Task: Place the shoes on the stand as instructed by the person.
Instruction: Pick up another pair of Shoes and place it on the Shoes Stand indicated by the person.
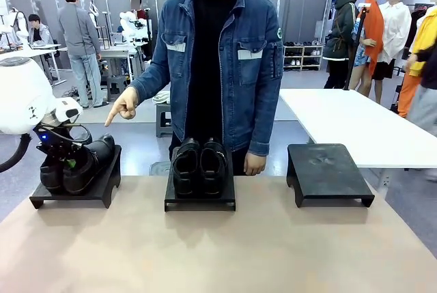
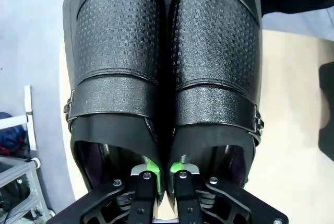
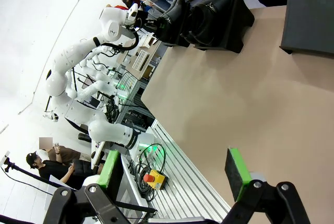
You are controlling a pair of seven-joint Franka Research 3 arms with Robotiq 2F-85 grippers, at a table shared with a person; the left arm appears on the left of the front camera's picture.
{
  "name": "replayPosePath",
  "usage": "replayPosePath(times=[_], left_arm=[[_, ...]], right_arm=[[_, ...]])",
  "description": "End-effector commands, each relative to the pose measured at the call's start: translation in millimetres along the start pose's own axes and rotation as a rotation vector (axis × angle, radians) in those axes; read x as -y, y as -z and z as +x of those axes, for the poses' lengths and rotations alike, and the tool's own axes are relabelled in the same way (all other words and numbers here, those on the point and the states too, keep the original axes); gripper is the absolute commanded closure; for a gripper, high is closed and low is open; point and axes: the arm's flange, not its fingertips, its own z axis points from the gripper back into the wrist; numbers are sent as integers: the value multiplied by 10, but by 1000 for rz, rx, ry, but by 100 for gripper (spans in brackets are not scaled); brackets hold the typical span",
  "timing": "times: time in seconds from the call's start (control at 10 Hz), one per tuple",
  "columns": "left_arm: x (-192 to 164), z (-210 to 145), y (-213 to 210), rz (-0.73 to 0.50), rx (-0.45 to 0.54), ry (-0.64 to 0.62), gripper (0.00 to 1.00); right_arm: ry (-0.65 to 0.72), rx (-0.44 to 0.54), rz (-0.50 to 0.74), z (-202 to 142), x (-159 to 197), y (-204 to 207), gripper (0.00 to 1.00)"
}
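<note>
At frame left of the front view, the left gripper (image 1: 67, 163) sits at the buckled shoes (image 1: 82, 163) on the left stand (image 1: 102, 190) the person (image 1: 218, 54) points to, another pair (image 1: 199, 165) mid-frame; the left wrist view shows green pads (image 2: 152, 168) narrowly pinching the stiff, glossy heel walls, the likeliest hold; lower in the right wrist view, the right gripper (image 3: 172, 174) gapes wide, empty.

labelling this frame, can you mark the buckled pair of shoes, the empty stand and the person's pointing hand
buckled pair of shoes (image 2: 125, 41), left wrist view, on the textured upper of one shoe
empty stand (image 1: 328, 169), front view, on its bare top
person's pointing hand (image 1: 123, 107), front view, on the back of the hand
</note>
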Motion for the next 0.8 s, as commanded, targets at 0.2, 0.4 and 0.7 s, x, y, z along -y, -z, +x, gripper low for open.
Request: replayPosePath(times=[0.2,0.4,0.7], left_arm=[[-88,21,-96,-32,40,-24,27],[-104,-17,-179,-27,39,-13,0],[-114,-68,-221,-28,23,-9,0]], right_arm=[[-21,9,9,15,-2,-9,0],[-21,9,9,15,-2,-9,0],[-21,9,9,15,-2,-9,0]])
